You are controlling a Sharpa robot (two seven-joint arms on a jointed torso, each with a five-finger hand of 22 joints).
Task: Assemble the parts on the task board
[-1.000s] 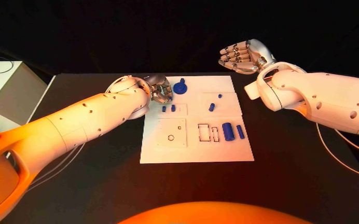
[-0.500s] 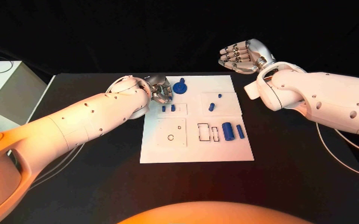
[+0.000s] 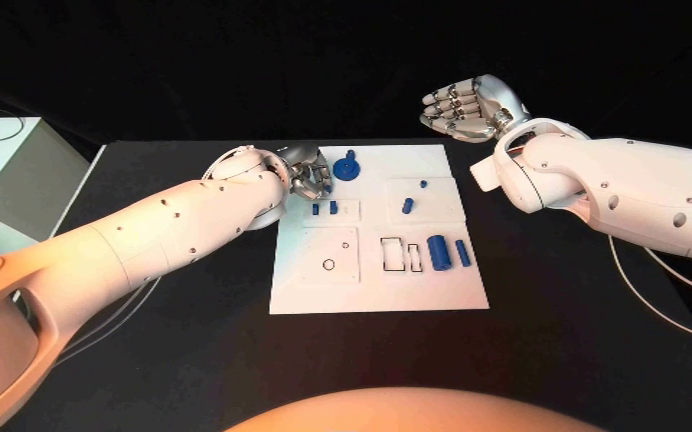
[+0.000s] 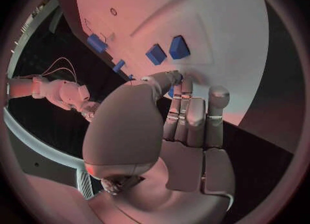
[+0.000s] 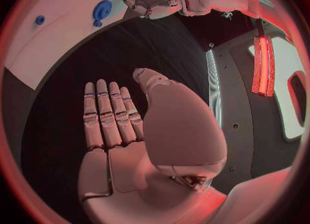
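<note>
The left hand [image 3: 303, 174] is hovering with fingers curled, probably on a small blue piece, at the far-left corner of the white task board [image 3: 378, 287], just beside the round blue knobbed part [image 3: 346, 167], while the empty right hand [image 3: 464, 109] is hanging spread beyond the board's far-right corner.

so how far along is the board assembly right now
Early, by the look of it. Done: nothing plainly finished; blue parts lie loose on the task board beside empty outlined slots. In hand: the left hand reaches the board's far left corner by a round blue piece; a grip isn't clear. The right hand hangs open off the board.
</note>
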